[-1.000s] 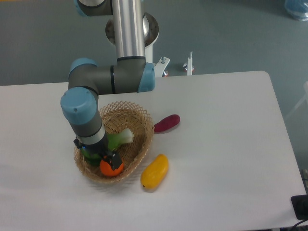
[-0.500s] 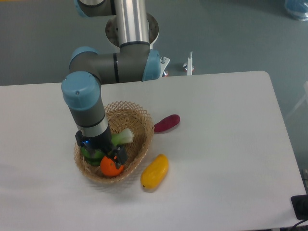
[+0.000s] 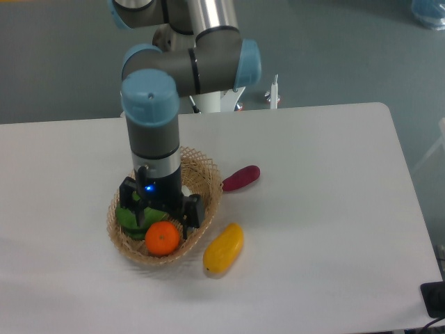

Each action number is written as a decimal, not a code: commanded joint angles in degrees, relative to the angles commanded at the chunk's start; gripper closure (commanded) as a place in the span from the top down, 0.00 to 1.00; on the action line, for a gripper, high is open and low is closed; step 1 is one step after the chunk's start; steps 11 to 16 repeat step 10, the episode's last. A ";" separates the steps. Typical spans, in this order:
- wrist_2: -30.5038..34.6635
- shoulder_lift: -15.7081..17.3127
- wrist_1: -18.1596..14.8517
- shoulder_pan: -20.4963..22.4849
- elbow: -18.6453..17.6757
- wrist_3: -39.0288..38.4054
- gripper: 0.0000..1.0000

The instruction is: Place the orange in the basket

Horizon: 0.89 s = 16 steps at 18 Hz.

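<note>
the orange (image 3: 163, 239) lies in the basket (image 3: 206, 172), below the spread hand (image 3: 160, 211).

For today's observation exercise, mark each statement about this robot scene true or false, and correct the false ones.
1. The orange lies inside the basket. True.
2. The gripper is clamped on the orange. False: its fingers stand spread, above the orange, which lies free.
3. The yellow fruit is in the basket. False: it lies on the table, just outside the rim.
4. A dark red vegetable lies on the table to the right of the basket. True.
5. Something green sits in the basket beside the orange. True.
</note>
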 joint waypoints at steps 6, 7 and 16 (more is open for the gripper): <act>0.18 1.67 -0.18 2.99 -0.35 3.96 1.00; 0.18 1.76 -0.09 3.08 -0.35 4.30 1.00; -0.09 1.76 -0.17 4.57 -0.09 5.63 1.00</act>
